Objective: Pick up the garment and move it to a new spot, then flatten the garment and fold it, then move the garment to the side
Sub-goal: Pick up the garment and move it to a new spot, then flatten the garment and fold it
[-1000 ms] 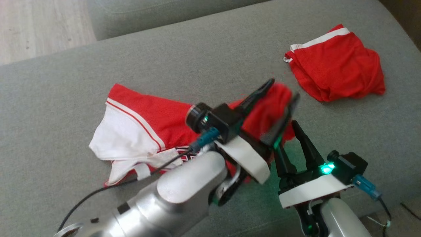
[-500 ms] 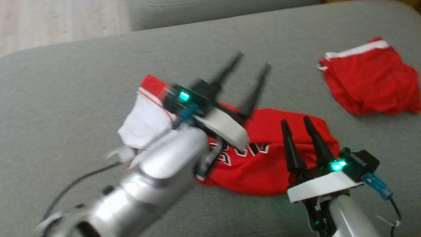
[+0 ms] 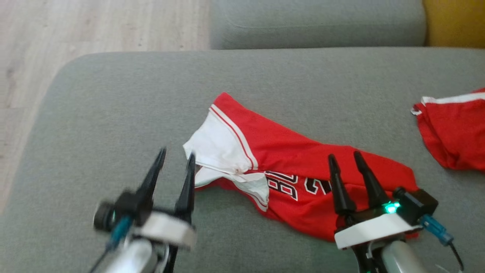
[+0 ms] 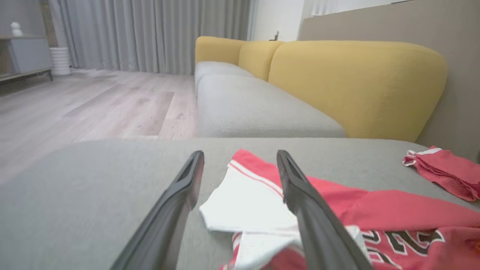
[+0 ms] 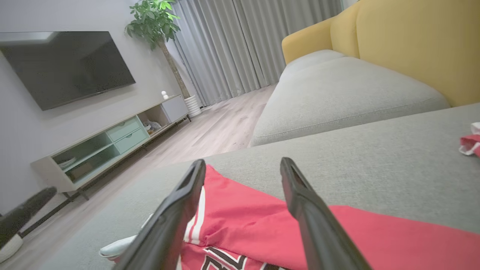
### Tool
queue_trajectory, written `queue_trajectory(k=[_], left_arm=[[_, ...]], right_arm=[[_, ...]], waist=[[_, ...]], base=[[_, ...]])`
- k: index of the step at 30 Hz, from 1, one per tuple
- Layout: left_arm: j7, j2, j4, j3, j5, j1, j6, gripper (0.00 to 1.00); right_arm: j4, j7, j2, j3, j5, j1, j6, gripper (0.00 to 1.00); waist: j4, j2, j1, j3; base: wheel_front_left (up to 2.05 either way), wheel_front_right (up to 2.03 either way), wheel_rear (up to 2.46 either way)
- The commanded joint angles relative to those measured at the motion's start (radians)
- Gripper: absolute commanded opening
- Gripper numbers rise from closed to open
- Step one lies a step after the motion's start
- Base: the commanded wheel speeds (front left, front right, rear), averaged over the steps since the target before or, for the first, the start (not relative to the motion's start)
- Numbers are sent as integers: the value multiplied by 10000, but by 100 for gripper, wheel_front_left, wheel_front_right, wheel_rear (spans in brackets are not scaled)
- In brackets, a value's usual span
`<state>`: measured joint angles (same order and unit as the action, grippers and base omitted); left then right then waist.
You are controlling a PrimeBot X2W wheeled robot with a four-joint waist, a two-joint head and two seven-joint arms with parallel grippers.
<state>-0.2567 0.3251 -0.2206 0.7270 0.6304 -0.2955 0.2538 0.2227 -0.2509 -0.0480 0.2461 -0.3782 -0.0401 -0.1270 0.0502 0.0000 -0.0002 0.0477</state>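
Garment (image 3: 295, 151), white end up-left, long axis slanting down-right — left gripper (image 3: 177, 153), right gripper (image 3: 344, 154) both spread.

This is a home living room: a grey sofa (image 5: 348, 86) with yellow back cushions (image 4: 356, 82), a wall-hung flat television (image 5: 63, 67) above a low cabinet (image 5: 112, 146) with drawers, a leafy potted plant (image 5: 153, 18), long grey curtains (image 5: 240, 48) and a pale wooden floor (image 4: 93, 105).
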Motion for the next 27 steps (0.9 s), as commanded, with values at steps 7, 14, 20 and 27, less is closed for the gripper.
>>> queue_trajectory(k=[7,14,20,27], left_arm=[[-50,-504,925,-1456,-610,1178,-185,100],[-50,-753,609,-1622,-1043,1075,-755,100],[284,-585,-305,-1437,-1152,407,-1187,100],[1325,-329,-1583,-1429,-1201,-937,-1409,100]], right_arm=[[-233,-109,-22,384,150,-103,-37,100],[-176,-109,-22,453,221,-208,-37,100],[-195,-109,-22,367,245,-274,-37,100],[-267,-109,-22,325,300,-468,-37,100]], waist=[[203,0,2,-155],[59,0,2,-57],[-165,0,2,270],[-401,0,2,798]], base=[[0,0,0],[0,0,0],[0,0,0],[0,0,0]])
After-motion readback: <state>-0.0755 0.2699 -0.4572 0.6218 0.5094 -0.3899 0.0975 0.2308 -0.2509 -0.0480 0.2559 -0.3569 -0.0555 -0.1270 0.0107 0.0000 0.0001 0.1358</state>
